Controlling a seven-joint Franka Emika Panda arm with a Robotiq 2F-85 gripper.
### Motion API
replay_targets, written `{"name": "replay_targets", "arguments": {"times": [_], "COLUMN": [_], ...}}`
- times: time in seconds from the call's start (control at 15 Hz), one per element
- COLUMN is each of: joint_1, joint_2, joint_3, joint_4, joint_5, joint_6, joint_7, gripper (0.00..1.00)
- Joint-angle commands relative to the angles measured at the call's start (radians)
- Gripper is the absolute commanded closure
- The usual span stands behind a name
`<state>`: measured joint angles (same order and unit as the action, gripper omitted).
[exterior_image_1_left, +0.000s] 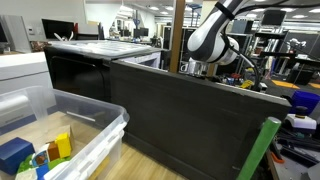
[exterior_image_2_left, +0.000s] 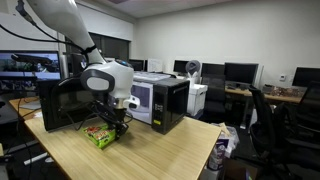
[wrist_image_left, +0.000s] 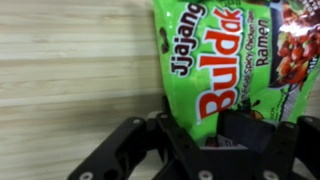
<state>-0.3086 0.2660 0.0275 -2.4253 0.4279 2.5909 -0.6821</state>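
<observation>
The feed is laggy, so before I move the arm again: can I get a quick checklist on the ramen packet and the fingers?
1. Ramen packet in sight: ok. It is green and shows in the wrist view on the wooden table.
2. Gripper lined up with the packet: ok. The packet's near edge reaches in between the fingers.
3. Fingers closed firmly on the packet: cannot tell.
4. Packet flat on the table or lifted: on the table.
5. Room beside the microwave: ok. It stands apart from the gripper.
6. Exterior cover: not ok. A dark partition hides the gripper in an exterior view.
</observation>
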Motion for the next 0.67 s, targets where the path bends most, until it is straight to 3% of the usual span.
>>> {"name": "replay_targets", "arguments": {"times": [0.0,0.13,0.47,0.6], "joint_1": [-0.007,0.000,0.009,0.022], "joint_2": [-0.004,-0.002,-0.001,-0.007], "joint_3": [0.006,0.003,-0.011,-0.018], "joint_4": [0.020,0.028,0.040,0.028], "joint_5": [0.059,0.075,0.083,0.056], "joint_6": [-0.076,-0.106,-0.151,-0.106], "joint_7": [-0.023,-0.019,-0.004,0.003], "gripper": [0.86,0.98,0.99,0.99]}}
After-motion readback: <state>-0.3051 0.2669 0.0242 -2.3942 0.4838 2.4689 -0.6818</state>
